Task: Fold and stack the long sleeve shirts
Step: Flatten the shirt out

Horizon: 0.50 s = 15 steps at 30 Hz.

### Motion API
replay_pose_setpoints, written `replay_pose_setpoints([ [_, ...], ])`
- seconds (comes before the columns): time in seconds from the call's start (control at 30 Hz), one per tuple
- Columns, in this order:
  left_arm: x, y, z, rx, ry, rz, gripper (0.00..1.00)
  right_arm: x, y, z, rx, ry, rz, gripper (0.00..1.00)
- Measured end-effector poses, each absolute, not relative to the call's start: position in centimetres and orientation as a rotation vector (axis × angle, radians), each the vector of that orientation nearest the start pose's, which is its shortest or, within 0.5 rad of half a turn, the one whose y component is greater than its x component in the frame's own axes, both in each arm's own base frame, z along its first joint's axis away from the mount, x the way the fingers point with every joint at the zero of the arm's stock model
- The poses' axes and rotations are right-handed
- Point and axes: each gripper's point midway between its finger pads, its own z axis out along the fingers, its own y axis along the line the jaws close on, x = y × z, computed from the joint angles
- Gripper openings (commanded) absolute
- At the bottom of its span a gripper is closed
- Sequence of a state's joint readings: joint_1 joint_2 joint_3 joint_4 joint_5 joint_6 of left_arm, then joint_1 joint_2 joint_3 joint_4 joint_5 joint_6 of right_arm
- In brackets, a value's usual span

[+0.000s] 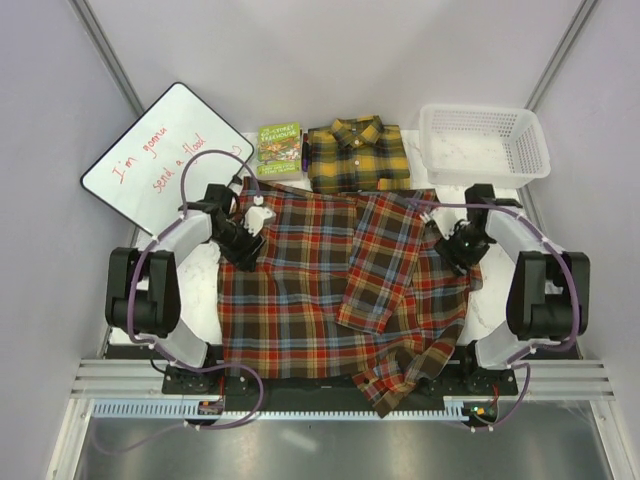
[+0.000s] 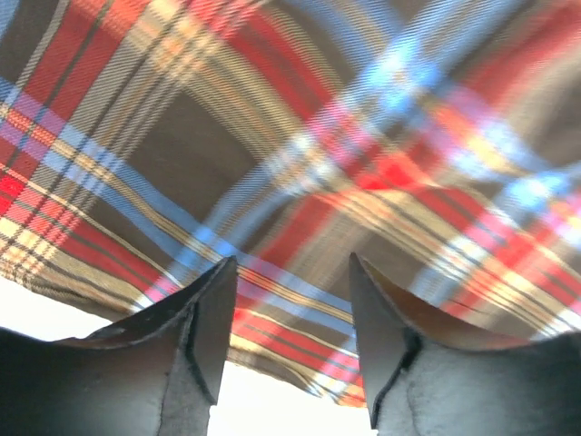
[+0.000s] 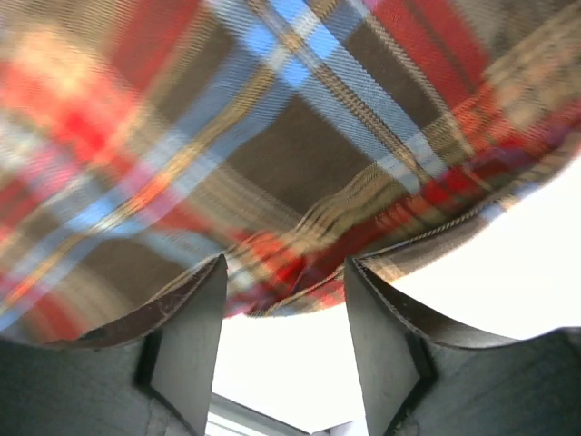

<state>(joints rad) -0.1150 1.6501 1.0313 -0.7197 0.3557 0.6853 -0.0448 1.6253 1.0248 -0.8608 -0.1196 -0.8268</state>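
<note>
Right now the red-brown shirt (image 1: pixel 290 300) lies spread out flat on the white table (image 1: pixel 203 285), in the middle, between the two arms. It has blue and yellow lines on it. One sleeve (image 1: pixel 380 260) is folded over and lies slanted across the right half of the shirt. The other sleeve (image 1: pixel 400 375) is bunched up at the near edge of the table and hangs a little over it.

The yellow and black shirt (image 1: pixel 355 155) is already folded into a neat block. It sits at the back of the table, just behind the red-brown shirt and touching its far edge. A small green book (image 1: pixel 279 150) lies just beside it on the left. A white basket (image 1: pixel 485 112) stands to its right, at the back corner. A white board (image 1: pixel 165 150) with red writing lies at the back left.

The left claw (image 1: pixel 247 243) is down at the left edge of the red-brown shirt. In the left wrist view its two black fingers (image 2: pixel 204 318) stand apart, with a clear gap, and the plaid cloth edge runs just past the tips. Nothing is pinched there.

The right claw (image 1: pixel 452 250) is down at the right edge of the same shirt, near its top right corner. In the right wrist view its fingers (image 3: pixel 381 327) also stand apart, and the hem of the cloth hangs just above the gap, with the white table showing under it
</note>
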Motion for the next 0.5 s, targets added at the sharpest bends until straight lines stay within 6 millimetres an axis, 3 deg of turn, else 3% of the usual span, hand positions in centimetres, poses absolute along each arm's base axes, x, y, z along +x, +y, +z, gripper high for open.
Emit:
replay_pose_setpoints([
  [0.13, 28.6, -8.7, 6.9, 1.150, 2.441, -0.453, 0.64, 28.1, 0.8, 9.2, -1.164, 2.551, 0.162, 0.63],
  [0.23, 28.2, -9.6, 8.8, 1.152, 2.371, -0.488, 0.66, 28.4, 5.0, 12.8, -1.251, 2.366, 0.223, 0.61],
  [0.27, 28.1, -9.8, 9.2, 1.151, 2.359, -0.495, 0.69, 28.0, 7.3, 13.5, -1.312, 2.303, 0.264, 0.62],
  [0.37, 27.8, -10.1, 10.0, 1.143, 2.334, -0.518, 0.83, 25.6, 12.6, 13.7, -1.486, 2.189, 0.386, 0.70],
  [0.5, 27.1, -10.5, 10.7, 1.112, 2.322, -0.547, 0.92, 20.1, 17.1, 10.5, -1.743, 2.077, 0.474, 0.80],
])
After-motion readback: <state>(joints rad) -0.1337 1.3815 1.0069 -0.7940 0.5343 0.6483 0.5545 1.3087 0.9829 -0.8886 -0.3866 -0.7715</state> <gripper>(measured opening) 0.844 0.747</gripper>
